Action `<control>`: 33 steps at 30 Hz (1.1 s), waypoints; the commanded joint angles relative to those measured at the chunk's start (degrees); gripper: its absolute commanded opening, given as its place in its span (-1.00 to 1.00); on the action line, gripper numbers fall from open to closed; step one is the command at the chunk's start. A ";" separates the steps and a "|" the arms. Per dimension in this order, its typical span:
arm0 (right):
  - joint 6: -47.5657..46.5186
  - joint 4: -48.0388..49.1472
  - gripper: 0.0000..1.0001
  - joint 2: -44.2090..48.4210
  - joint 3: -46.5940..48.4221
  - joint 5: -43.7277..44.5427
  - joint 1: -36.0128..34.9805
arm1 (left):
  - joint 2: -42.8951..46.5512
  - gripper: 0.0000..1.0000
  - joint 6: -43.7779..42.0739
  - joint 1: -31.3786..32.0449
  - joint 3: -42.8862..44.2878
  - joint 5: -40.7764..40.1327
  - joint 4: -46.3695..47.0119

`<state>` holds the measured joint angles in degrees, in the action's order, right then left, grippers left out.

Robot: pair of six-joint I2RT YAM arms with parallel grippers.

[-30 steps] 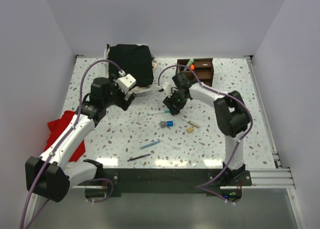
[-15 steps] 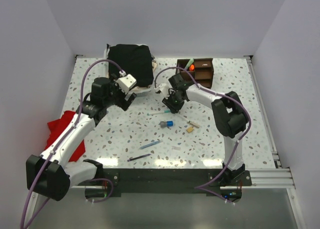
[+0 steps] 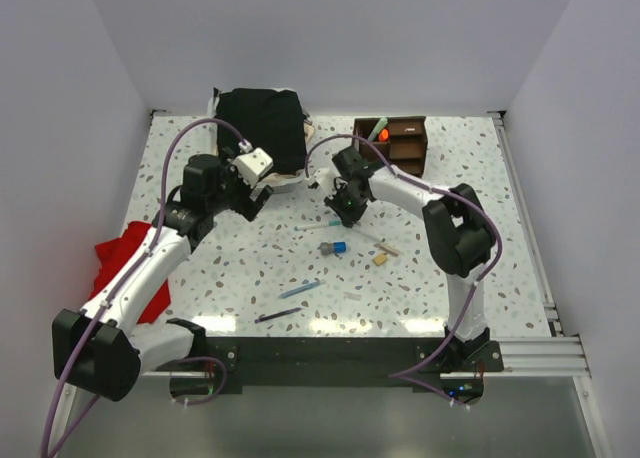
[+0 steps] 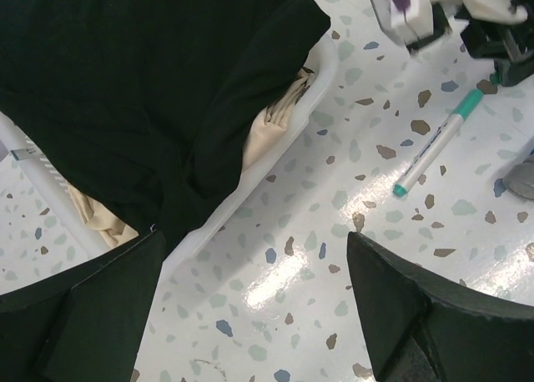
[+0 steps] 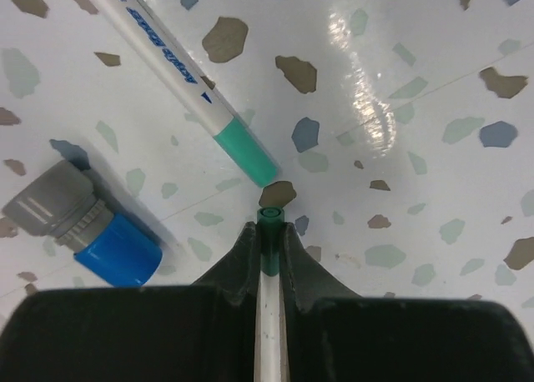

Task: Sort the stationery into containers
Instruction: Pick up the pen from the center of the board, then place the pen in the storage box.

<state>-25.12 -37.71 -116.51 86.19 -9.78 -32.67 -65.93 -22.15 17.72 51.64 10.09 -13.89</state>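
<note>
Right wrist view shows the right pincer (image 5: pixel 269 234) clenched on a green-tipped white pen (image 5: pixel 269 303), tip protruding ahead

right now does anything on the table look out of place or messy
Two cloths look out of place: a red cloth bunched at the table's left edge, and a black cloth heaped over a white tray at the back, hiding most of it.
</note>
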 commanded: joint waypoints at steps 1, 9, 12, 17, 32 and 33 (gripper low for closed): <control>3.04 -6.58 -1.00 5.06 13.54 -10.47 5.40 | -0.60 0.90 -2.19 0.13 1.71 1.34 3.69; 13.60 15.69 -1.00 15.05 14.82 -20.99 14.91 | -2.53 0.90 -4.21 0.13 3.20 2.39 2.29; 14.75 30.48 -1.00 18.50 7.07 -18.71 15.00 | -4.03 0.89 -4.57 0.13 4.17 2.66 1.41; 20.10 46.92 -1.00 19.39 2.06 -14.67 15.61 | -7.28 0.89 -5.18 0.04 6.90 3.45 0.09; 22.13 79.02 -1.00 11.40 -5.33 4.59 15.62 | -15.19 0.87 -8.00 0.13 16.04 2.48 -5.27; 22.40 79.63 -1.00 10.96 -5.33 5.12 15.70 | -16.06 0.87 -7.47 0.13 16.56 2.74 -5.27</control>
<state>-3.75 31.11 -104.38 79.83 -9.32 -17.08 -80.20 -28.45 17.72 64.95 12.82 -18.55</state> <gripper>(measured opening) 0.055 0.939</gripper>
